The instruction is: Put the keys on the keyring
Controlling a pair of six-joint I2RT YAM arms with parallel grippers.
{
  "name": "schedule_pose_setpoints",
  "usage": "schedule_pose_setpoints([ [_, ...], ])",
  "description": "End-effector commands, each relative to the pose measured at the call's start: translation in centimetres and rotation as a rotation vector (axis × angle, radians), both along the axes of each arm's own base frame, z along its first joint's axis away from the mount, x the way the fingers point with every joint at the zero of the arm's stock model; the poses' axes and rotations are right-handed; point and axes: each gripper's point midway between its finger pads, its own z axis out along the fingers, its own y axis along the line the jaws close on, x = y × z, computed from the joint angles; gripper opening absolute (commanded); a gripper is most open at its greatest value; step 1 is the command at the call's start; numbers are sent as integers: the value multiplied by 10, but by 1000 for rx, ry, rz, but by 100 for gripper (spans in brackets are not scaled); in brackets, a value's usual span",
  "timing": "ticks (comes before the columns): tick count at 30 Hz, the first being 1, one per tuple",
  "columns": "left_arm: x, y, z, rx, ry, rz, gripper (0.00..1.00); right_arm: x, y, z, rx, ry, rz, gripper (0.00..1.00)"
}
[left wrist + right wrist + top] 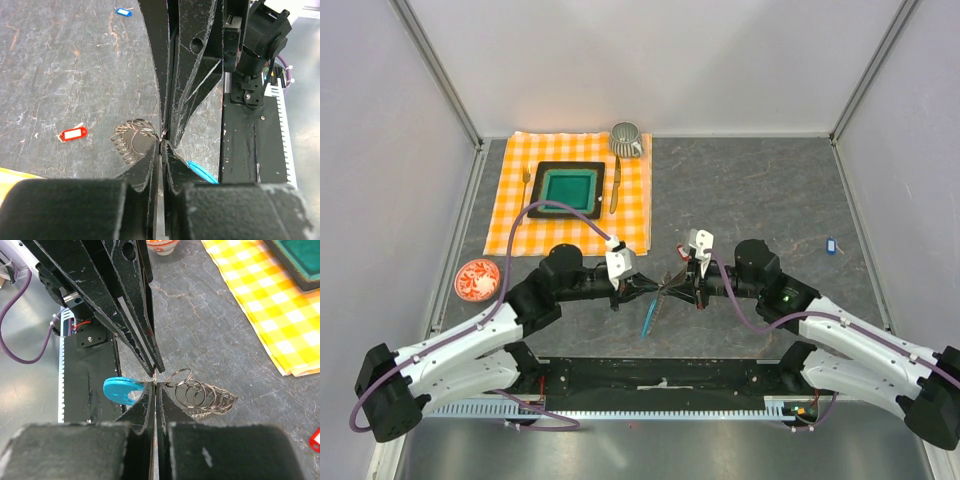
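Coiled wire keyring [202, 397] with glossy blue strip [122, 390] above mottled stone

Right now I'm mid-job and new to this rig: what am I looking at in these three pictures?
Two white-and-black robot arms meet at the middle of a grey stone-look table. The overhead picture looks down from behind them; the other two come from cameras on each wrist. Both the left gripper and the right gripper are shut, pinching the keyring, a coil of thin metal loops with a light-blue strip, between them. The red-tagged key and blue-tagged key lie loose on the table. Farther back sits a yellow checked cloth; a red patterned bowl is at the left.
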Motion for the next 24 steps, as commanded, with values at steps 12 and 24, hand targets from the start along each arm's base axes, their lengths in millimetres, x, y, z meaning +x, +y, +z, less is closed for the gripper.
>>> schedule_pose_setpoints([
  [12,-9,-4,2,-73,8,-40,15,4,3,33,106,-76,-8,0],
  [24,-5,0,-5,-67,-37,-20,2,8,6,24,76,-33,-28,19],
])
